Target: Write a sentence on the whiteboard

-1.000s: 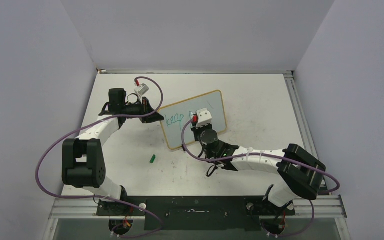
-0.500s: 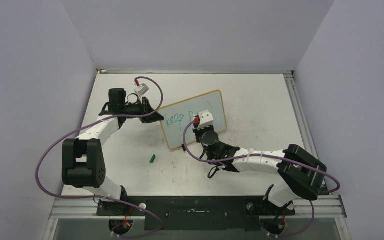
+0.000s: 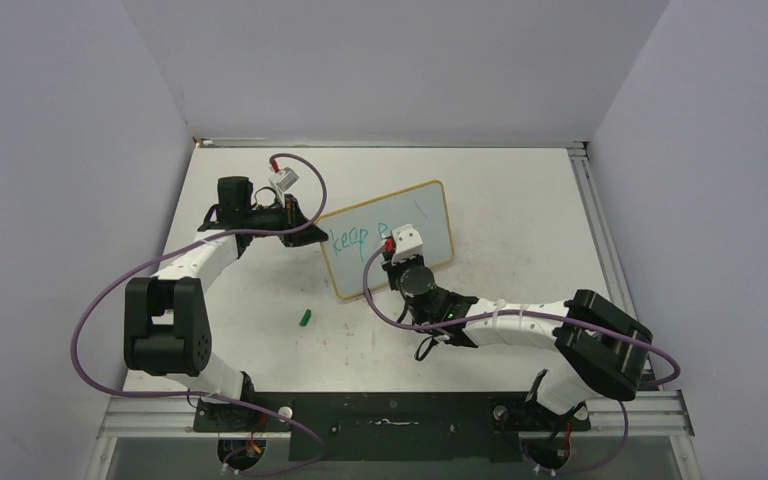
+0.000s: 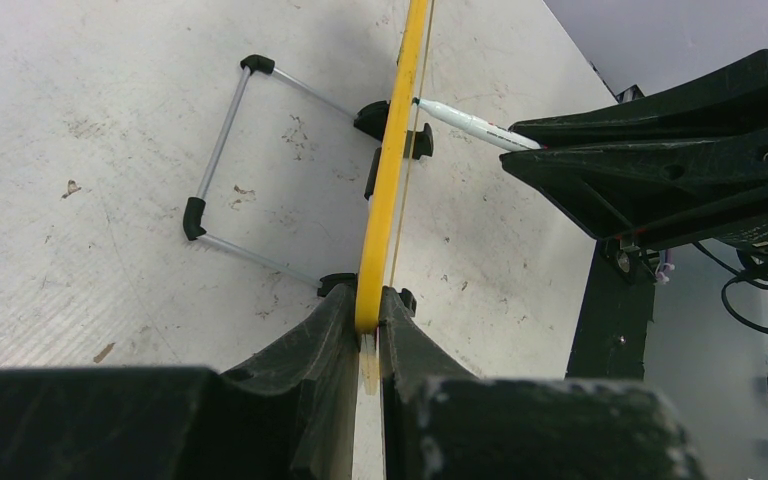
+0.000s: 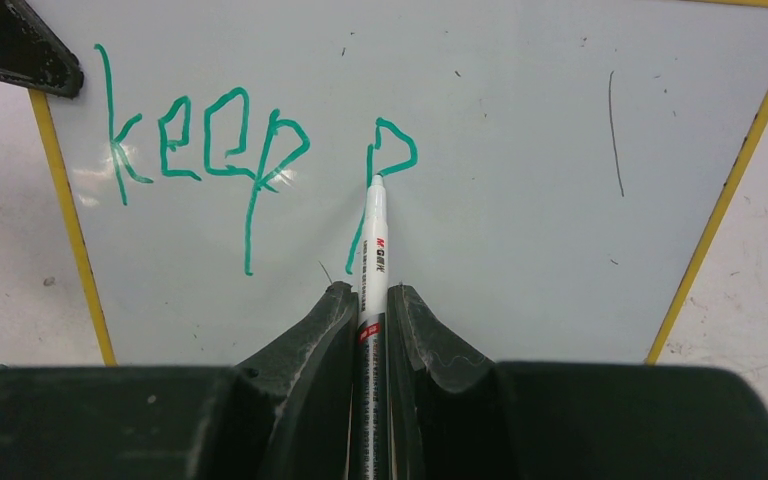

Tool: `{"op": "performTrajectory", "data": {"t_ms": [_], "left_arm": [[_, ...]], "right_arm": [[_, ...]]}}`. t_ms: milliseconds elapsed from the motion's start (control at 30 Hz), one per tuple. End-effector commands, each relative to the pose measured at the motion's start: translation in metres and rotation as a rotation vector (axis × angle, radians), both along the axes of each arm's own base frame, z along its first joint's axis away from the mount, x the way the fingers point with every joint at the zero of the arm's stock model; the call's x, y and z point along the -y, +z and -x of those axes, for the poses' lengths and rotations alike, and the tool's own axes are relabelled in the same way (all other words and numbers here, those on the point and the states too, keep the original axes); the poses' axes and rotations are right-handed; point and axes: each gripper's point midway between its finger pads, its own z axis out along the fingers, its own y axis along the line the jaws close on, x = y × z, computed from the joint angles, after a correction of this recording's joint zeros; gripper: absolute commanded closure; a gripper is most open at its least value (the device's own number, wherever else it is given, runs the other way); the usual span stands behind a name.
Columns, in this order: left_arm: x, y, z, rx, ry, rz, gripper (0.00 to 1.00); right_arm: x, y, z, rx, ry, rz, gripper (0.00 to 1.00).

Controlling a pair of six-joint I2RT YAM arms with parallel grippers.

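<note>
Firmly, left jaws pinch the whiteboard (image 4: 390, 200); right jaws clamp the marker (image 5: 373, 240).

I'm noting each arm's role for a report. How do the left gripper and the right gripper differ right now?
The left gripper pinches the whiteboard edge-on by its yellow frame; the right gripper holds a white marker. The left gripper sits at the board's side edge; the right gripper faces its front, marker tip at the green "p" after "keep". Both are black, two-fingered and shut.
</note>
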Motion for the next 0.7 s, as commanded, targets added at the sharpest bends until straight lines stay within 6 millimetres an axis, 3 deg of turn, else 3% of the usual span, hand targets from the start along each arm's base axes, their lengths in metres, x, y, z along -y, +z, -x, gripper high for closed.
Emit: {"op": "performTrajectory", "data": {"t_ms": [0,367,667], "left_arm": [[-0.001,0.022,-0.008,0.077,0.0,-0.002,1.0],[-0.001,0.022,-0.008,0.076,0.001,-0.003,1.0],[-0.001,0.022,-0.008,0.074,0.001,-0.003,1.0]], "right_arm": [[0.002,0.011,0.002,0.025,-0.011,-0.028,0.95],[0.02,0.031,-0.006,0.066,-0.059,-0.05,0.95],[0.014,0.037,-0.016,0.084,-0.047,-0.046,0.95]]}}
